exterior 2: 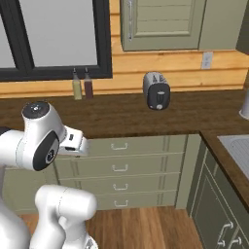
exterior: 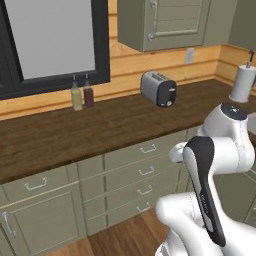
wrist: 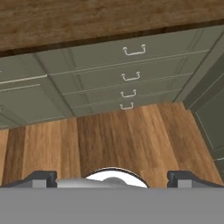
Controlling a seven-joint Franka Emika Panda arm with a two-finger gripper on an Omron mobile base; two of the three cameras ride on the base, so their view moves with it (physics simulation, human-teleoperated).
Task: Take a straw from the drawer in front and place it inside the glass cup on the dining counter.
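Your two-finger gripper (wrist: pixel 112 178) has its jaws spread wide with nothing between them; the dark fingertips (wrist: pixel 40 177) sit at the bottom corners of the hand view, looking at a stack of four sage-green drawer fronts with small silver bar handles. All four are closed. The top, widest drawer (wrist: pixel 135 54) in the upper middle of the hand view is most likely the one you want, directly under the dark wood-grain worktop (exterior: pixel 100 127).

The main risk is pulling the wrong front: the handles line up one above another and look alike, so a slightly low approach would hook the second drawer. The handle (wrist: pixel 134 50) is thin too; wide jaws coming in off-centre could slide past it.

The thin pale straw is presumably inside the closed drawer, so you cannot check how it lies. The silver toaster (exterior: pixel 159 88) and two bottles (exterior: pixel 81 93) stand at the back of the worktop, well away from your path.
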